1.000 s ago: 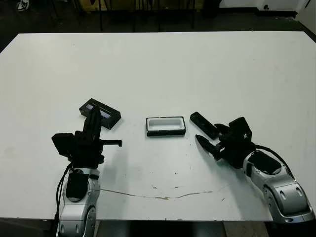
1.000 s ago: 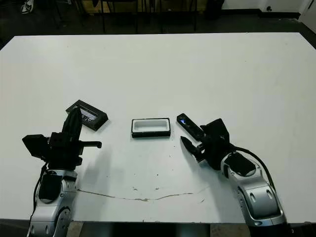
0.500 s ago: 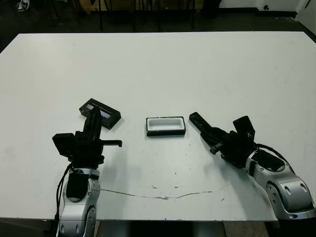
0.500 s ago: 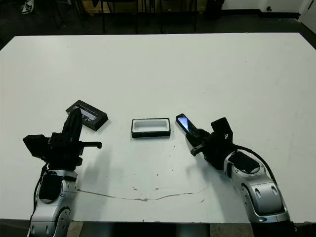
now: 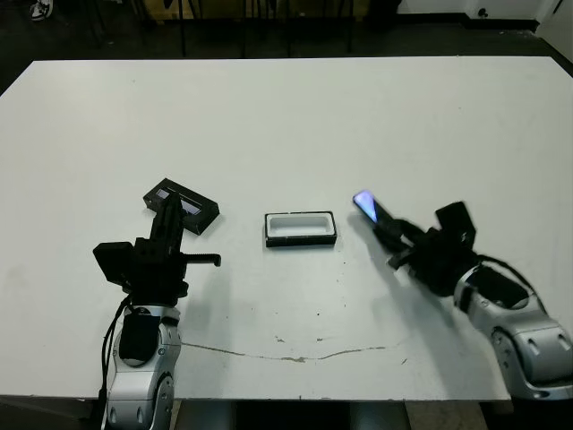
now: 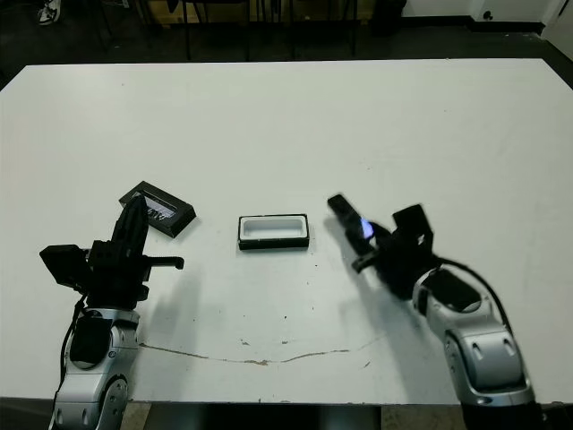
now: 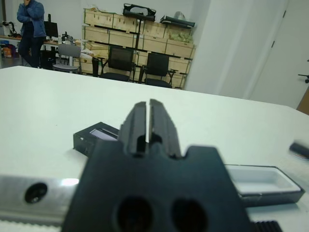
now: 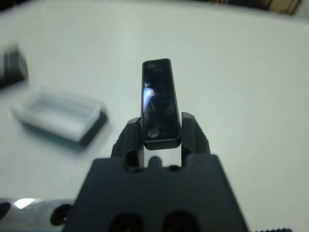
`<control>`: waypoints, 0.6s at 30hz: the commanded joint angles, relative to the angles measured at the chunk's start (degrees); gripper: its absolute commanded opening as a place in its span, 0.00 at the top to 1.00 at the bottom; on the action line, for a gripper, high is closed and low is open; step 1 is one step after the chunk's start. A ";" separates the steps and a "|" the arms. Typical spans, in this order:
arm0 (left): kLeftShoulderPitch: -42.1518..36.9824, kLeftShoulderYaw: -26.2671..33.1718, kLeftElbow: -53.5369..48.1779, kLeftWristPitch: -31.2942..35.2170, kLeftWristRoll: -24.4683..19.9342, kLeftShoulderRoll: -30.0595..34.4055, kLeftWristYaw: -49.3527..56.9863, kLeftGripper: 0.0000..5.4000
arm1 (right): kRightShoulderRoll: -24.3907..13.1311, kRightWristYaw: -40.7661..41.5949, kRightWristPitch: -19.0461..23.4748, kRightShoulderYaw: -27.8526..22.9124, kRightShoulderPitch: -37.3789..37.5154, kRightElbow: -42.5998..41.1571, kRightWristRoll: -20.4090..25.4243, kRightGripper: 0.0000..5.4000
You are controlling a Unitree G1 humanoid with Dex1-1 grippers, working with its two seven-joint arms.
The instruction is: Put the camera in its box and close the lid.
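Observation:
My right gripper (image 5: 399, 243) is shut on the camera (image 5: 368, 206), a slim black bar with a bluish glint. It holds the bar by its lower end, tilted up off the table to the right of the box (image 5: 301, 228). In the right wrist view the camera (image 8: 158, 103) stands up between my two fingers (image 8: 193, 137). The box is a small black tray with white lining, lying open mid-table. The lid (image 5: 182, 204) lies flat left of the box, pale strip facing up. My left gripper (image 7: 147, 104) is shut and empty, its tips pointing at the lid's near edge.
A thin brown crack line (image 5: 295, 356) runs across the white table near its front edge. Beyond the table in the left wrist view are chairs (image 7: 120, 62), wooden crates (image 7: 145, 41) and a person (image 7: 30, 30) far off.
My right gripper has shut on the camera and raised it off the table, tipping it upward and shifting slightly right. The left arm, lid and box have not moved.

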 commanded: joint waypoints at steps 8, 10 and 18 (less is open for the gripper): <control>1.12 -0.32 0.41 0.69 0.09 -0.08 0.43 1.00 | -6.09 13.80 -2.00 3.21 -16.49 15.38 1.97 0.89; 1.08 -0.25 0.57 0.65 -0.63 -0.07 0.00 1.00 | -8.33 18.94 -6.49 7.12 -19.33 19.17 -1.27 0.89; 1.25 -0.58 0.51 0.47 0.11 0.04 0.47 1.00 | -12.14 37.83 -16.04 21.37 -32.39 31.23 -12.16 0.89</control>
